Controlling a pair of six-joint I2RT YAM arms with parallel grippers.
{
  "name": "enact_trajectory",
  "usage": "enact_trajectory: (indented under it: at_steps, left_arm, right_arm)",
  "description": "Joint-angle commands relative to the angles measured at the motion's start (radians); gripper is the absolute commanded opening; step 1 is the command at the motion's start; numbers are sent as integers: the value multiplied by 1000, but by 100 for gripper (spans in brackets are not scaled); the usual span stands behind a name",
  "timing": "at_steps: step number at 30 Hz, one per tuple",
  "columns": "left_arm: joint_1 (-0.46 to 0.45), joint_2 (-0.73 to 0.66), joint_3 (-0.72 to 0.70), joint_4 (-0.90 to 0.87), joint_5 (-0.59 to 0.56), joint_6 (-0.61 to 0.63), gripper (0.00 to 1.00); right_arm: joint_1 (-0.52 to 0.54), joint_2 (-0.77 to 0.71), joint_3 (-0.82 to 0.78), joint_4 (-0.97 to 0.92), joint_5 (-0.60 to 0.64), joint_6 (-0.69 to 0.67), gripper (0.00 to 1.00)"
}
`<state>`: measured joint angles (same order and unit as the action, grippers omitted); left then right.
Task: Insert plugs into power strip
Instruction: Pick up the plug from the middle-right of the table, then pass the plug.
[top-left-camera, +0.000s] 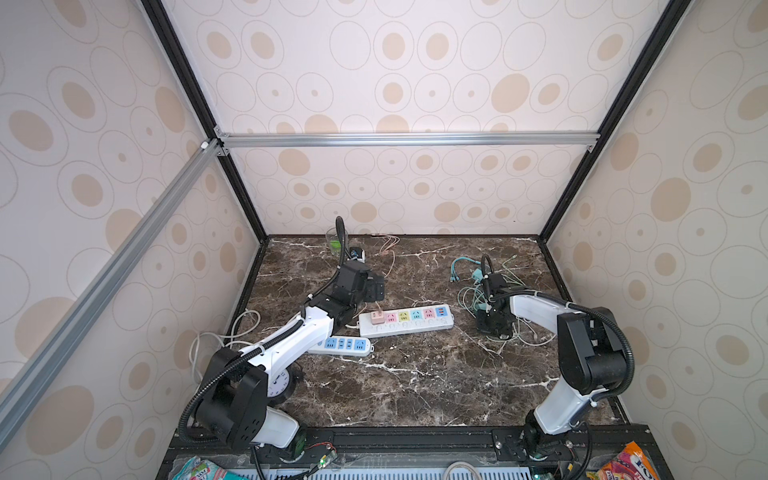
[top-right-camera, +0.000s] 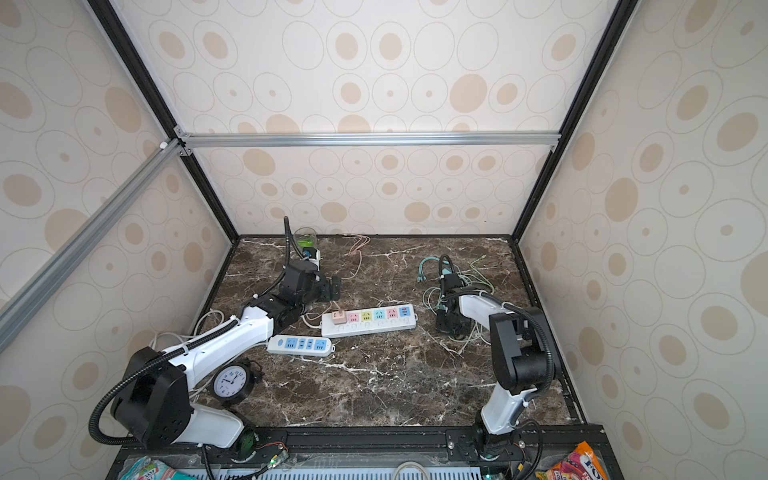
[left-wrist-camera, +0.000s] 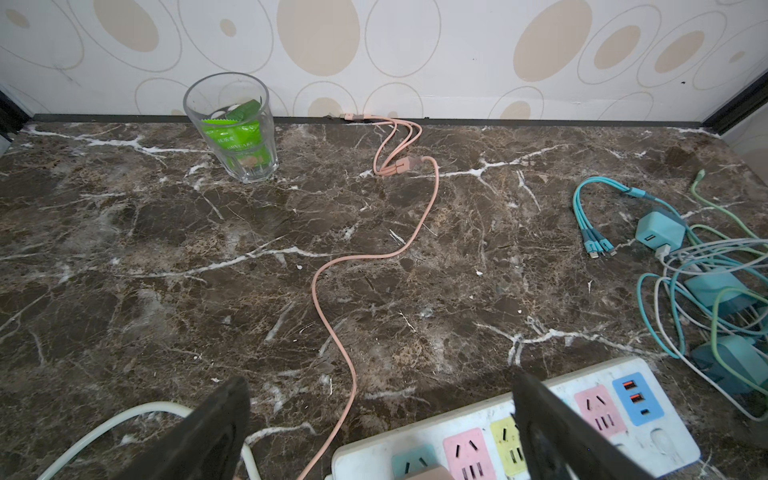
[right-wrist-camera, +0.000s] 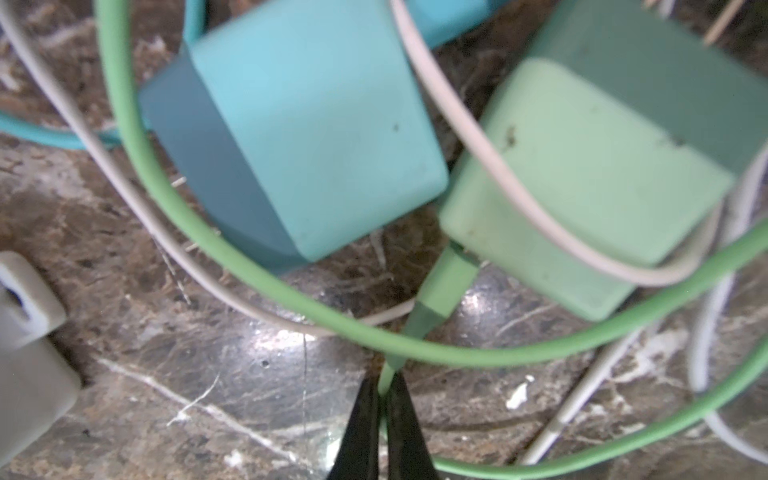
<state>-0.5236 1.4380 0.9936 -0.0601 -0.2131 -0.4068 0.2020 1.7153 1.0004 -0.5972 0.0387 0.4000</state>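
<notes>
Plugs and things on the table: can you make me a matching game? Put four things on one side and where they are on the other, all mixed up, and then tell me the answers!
Things
1. pink plug
2. glass
3. green cable
4. clock

Places
A. pinched in the shut right gripper
B. in the end socket of the white power strip
C. beside the left arm, near the front
D. standing up, with green packets inside

Pairs: 1-B, 2-D, 3-A, 4-C
</notes>
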Motion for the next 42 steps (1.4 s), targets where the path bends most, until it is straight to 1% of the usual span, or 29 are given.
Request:
enact_trajectory:
  at_steps: [1,3,8,13,16,21,22,24,25,29,31,33,36,38,40,42]
  left_arm:
    - [-3,-16,5,16,-22,11,98]
    - [-3,-19,-1,19,-14,23,98]
    - [-4,-40,-26,74,104,72,98]
    - [-6,-55,-46,144,232,116,98]
    - [-15,-54,-49,176,313,165,98]
    - [-42,-55,-54,207,380,269,98]
    - [-44,-57,-62,227,411,301,98]
    - [-46,-60,-97,284,502,368,98]
    - [-50,-60,-111,310,547,408,98]
    - [-62,-66,-179,447,639,576,98]
    - [-79,-70,-218,504,657,708,98]
    - [-100,-72,-241,535,654,829,98]
    - [-131,-48,-240,524,624,960,98]
    - [-140,-27,-236,527,623,1006,98]
    - [-140,-8,-231,543,643,1022,97]
    - [-140,7,-210,518,677,1032,95]
  right_arm:
    - [13,-33,-48,31,-10,-4,0]
    - [13,-84,-64,70,-56,-30,0]
    - [13,-184,-39,88,-218,-127,0]
    - [14,-227,36,53,-412,-211,0]
    - [23,-230,79,36,-511,-268,0]
    - [72,-223,171,-47,-573,-427,0]
    - [73,-219,181,-55,-592,-446,0]
    - [112,-215,194,-58,-621,-484,0]
    - [125,-211,200,-67,-629,-523,0]
    - [178,-203,247,-133,-651,-708,0]
    - [187,-205,267,-157,-669,-794,0]
    - [189,-210,279,-157,-679,-842,0]
    - [192,-226,284,-154,-749,-909,0]
    - [198,-241,281,-159,-788,-967,0]
    - [201,-258,271,-168,-818,-1036,0]
    - [201,-269,266,-173,-841,-1085,0]
